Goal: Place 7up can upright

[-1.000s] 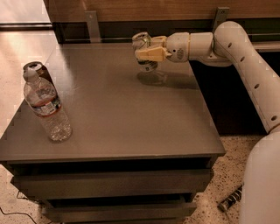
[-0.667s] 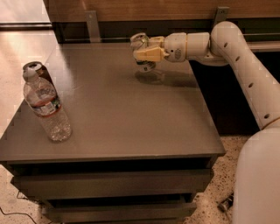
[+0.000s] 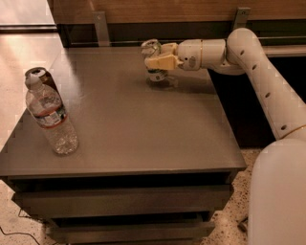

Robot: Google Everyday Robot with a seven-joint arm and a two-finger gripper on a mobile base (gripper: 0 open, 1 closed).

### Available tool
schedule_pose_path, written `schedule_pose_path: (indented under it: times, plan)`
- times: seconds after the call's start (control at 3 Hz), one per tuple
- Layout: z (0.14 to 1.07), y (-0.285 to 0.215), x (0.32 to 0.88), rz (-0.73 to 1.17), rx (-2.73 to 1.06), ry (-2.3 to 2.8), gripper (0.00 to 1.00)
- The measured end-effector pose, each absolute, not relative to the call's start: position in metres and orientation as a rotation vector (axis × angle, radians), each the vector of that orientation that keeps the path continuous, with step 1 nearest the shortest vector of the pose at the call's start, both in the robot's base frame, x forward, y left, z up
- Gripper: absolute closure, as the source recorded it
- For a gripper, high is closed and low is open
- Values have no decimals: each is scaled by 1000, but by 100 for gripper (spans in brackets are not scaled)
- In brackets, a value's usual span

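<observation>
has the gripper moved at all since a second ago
Yes, slightly. The gripper, shut on the 7up can over the far side of the table, has shifted left, toward the left wall bracket.

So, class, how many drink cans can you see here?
2. The 7up can is in the gripper, over the far side of the table. A dark can stands at the left edge behind the water bottle, partly hidden by it.

Office-like room: dark drawer cabinet (image 3: 129, 124), speckled floor (image 3: 228, 217), wood wall (image 3: 167, 9); tool (image 3: 154, 59) on floor right of cabinet.
</observation>
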State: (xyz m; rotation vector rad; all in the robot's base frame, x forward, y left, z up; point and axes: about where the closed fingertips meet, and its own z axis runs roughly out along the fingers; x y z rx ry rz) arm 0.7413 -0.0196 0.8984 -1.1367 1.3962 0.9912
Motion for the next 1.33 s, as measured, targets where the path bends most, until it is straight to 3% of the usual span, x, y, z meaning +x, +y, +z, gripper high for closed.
schedule_pose_path:
  times: [1.33]
  plan:
    - [868,-37,741,1044,-1029,1390,100]
